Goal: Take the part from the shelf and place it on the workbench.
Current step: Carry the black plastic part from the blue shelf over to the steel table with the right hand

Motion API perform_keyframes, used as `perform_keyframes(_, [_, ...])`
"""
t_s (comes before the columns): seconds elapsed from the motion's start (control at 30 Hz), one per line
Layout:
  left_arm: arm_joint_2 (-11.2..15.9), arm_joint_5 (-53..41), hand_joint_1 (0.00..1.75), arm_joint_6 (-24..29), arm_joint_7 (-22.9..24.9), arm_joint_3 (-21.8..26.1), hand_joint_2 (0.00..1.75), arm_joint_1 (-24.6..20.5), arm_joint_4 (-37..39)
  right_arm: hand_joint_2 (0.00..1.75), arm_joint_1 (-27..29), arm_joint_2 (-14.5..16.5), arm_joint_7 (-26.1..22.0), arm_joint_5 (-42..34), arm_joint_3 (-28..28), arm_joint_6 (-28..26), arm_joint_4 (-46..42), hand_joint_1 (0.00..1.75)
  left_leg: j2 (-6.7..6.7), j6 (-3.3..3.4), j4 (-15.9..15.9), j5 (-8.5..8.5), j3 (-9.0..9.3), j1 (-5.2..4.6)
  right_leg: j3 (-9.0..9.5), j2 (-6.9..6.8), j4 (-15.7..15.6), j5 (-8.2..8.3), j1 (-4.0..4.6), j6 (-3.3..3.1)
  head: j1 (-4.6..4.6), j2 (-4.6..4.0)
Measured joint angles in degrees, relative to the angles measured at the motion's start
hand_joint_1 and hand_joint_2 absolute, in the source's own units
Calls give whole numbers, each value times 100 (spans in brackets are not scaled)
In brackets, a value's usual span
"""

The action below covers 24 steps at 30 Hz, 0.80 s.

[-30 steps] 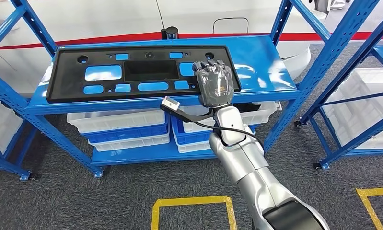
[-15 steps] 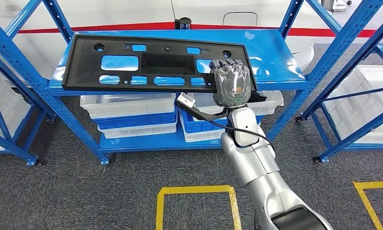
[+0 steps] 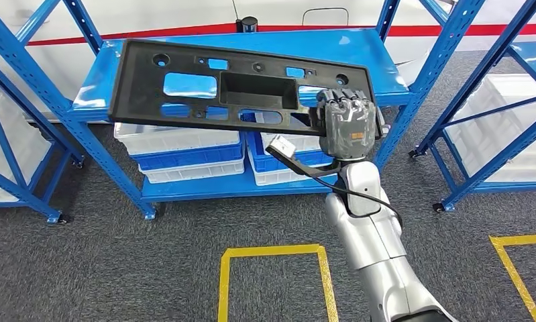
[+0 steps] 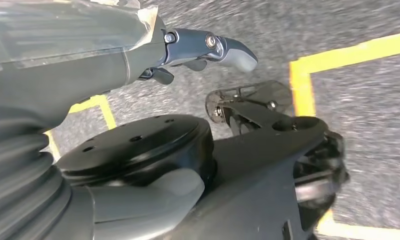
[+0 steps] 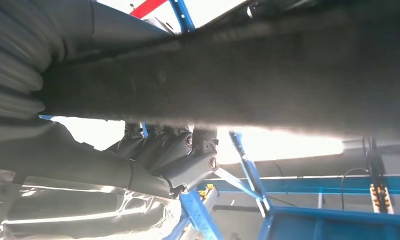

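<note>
A blue steel upright [image 3: 47, 100], punched with holes, slants down the left of the head view beside the blue shelf [image 3: 104, 70]. The shelf's top is glossy painted metal, with a red stripe on the white wall behind it. Below it white crates [image 3: 184, 144] sit stacked on a blue one on the lower level. The part [image 3: 204, 84] — a long, flat, matte black plastic panel with rounded cut-outs, small round holes and a deep rectangular recess in the middle — is tilted, its left and near edge overhanging the shelf front, its right end in the right hand [image 3: 347, 127]. That hand grips the panel's right end, dark fingers curled over the top edge and the thumb underneath; in the right wrist view the fingers [image 5: 175, 150] press against the panel's upper face. A blue upright [image 3: 419, 80] stands just right of the hand, and a second blue rack [image 3: 500, 87] with a white bin [image 3: 500, 141] stands further right. Grey carpet [image 3: 117, 268] with yellow tape squares [image 3: 272, 251] lies in front. The left hand [image 4: 152, 55] hangs over the carpet holding nothing, fingers loosely extended.
</note>
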Motion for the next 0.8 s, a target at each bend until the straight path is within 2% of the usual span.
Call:
perform_keyframes(0.07, [10, 46, 0, 5, -16, 2, 175, 28, 1, 175, 163, -94, -75, -96, -86, -19, -268, 175, -15, 13, -731, 20, 519, 2, -117, -6, 57, 69, 7, 71, 1, 0])
perform_keyframes(0.1, [16, 65, 0, 7, -27, 2, 175, 42, 2, 175, 221, -133, -98, -131, -122, -31, -384, 175, -24, 33, -973, -40, 658, -14, -154, -7, 76, 104, 13, 112, 2, 0])
perform_keyframes(0.13, [24, 94, 0, 9, -41, 2, 175, 52, 4, 175, 281, -173, -120, -164, -157, -53, -499, 175, -33, 69, -1090, -90, 706, -41, -180, -10, 78, 146, 15, 154, 2, 0])
perform_keyframes(0.2, [38, 167, 0, 15, -85, 5, 175, 76, 6, 175, 467, -292, -189, -241, -243, -107, -774, 175, -26, 199, -1146, -21, 657, -66, -205, -16, 72, 204, 2, 239, 4, 0])
perform_keyframes(0.23, [46, 210, 0, 16, -109, 9, 175, 89, 7, 175, 608, -369, -230, -285, -295, -127, -935, 175, -20, 281, -1164, 39, 621, -66, -247, -10, 121, 141, -8, 255, 7, 0])
perform_keyframes(0.27, [52, 252, 0, 16, -133, 17, 175, 104, 7, 175, 774, -459, -277, -330, -357, -140, -1110, 175, -14, 359, -1185, 107, 572, -60, -316, 2, 278, -19, -15, 251, 22, 0])
perform_keyframes(0.3, [58, 282, 0, 14, -152, 26, 175, 117, 7, 175, 939, -549, -319, -369, -419, -148, -1262, 175, -10, 414, -1192, 169, 514, -53, -416, 20, 551, -260, -26, 226, 45, 0])
perform_keyframes(0.37, [71, 327, 0, 10, -178, 42, 175, 145, 7, 175, 1237, -704, -385, -431, -535, -162, -1510, 175, -10, 459, -1188, 288, 357, -64, -632, 46, 1314, -729, -28, 217, 90, 0])
perform_keyframes(0.4, [76, 347, 0, 9, -191, 48, 175, 155, 7, 175, 1359, -767, -406, -446, -582, -170, -1597, 175, -4, 459, -1185, 348, 276, -70, -680, 51, 1615, -828, -29, 250, 101, 0])
perform_keyframes(0.43, [81, 373, 0, 9, -206, 56, 175, 161, 7, 175, 1481, -824, -423, -456, -626, -181, -1681, 175, 3, 454, -1182, 407, 195, -74, -642, 52, 1751, -818, -29, 304, 104, 0])
perform_keyframes(0.47, [85, 405, 0, 8, -228, 69, 175, 163, 7, 175, 1613, -883, -438, -465, -668, -197, -1775, 175, 9, 443, -1179, 465, 118, -75, -488, 52, 1664, -714, -31, 366, 106, 0])
perform_keyframes(0.5, [87, 443, 0, 7, -254, 82, 175, 163, 7, 175, 1760, -941, -456, -474, -714, -215, -1887, 175, 11, 427, -1173, 520, 51, -75, -224, 52, 1372, -589, -34, 412, 107, 0])
perform_keyframes(0.53, [91, 474, 0, 6, -278, 94, 175, 164, 7, 175, 1919, -994, -477, -483, -760, -233, -2012, 175, 6, 404, -1164, 568, -3, -80, 119, 52, 937, -526, -36, 427, 109, 0])
perform_keyframes(0.57, [95, 506, 0, 6, -299, 104, 175, 166, 7, 175, 2085, -1043, -508, -491, -809, -246, -2155, 175, 0, 375, -1153, 612, -41, -90, 460, 55, 470, -532, -28, 403, 111, 0])
perform_keyframes(0.6, [102, 534, 0, 7, -315, 114, 175, 171, 7, 175, 2261, -1081, -545, -493, -860, -255, -2300, 175, -7, 341, -1152, 657, -59, -99, 691, 58, 124, -576, -17, 360, 108, 0])
perform_keyframes(0.63, [110, 553, 0, 8, -326, 126, 175, 177, 7, 175, 2432, -1112, -585, -489, -914, -260, -2440, 175, -12, 307, -1158, 700, -68, -104, 813, 63, -80, -628, -1, 307, 105, 0])
perform_keyframes(0.7, [131, 578, 0, 10, -339, 155, 175, 206, 8, 175, 2738, -1156, -641, -476, -1005, -263, -2682, 175, -16, 228, -1184, 774, -86, -90, 775, 68, -146, -586, -1, 198, 97, 0])
perform_keyframes(0.73, [142, 581, 0, 11, -342, 171, 175, 222, 10, 175, 2843, -1167, -656, -469, -1038, -263, -2774, 175, -18, 191, -1148, 707, -120, -80, 735, 65, -151, -534, -13, 135, 93, 0])
perform_keyframes(0.77, [151, 584, 0, 11, -344, 183, 175, 237, 11, 175, 2925, -1174, -664, -464, -1064, -263, -2852, 175, -18, 158, -1036, 535, -173, -72, 688, 61, -159, -471, -27, 70, 80, 0])
perform_keyframes(0.8, [160, 585, 0, 12, -346, 193, 175, 246, 13, 175, 2986, -1177, -668, -460, -1086, -263, -2913, 175, -17, 132, -818, 268, -246, -63, 632, 57, -165, -403, -39, 18, 64, 0])
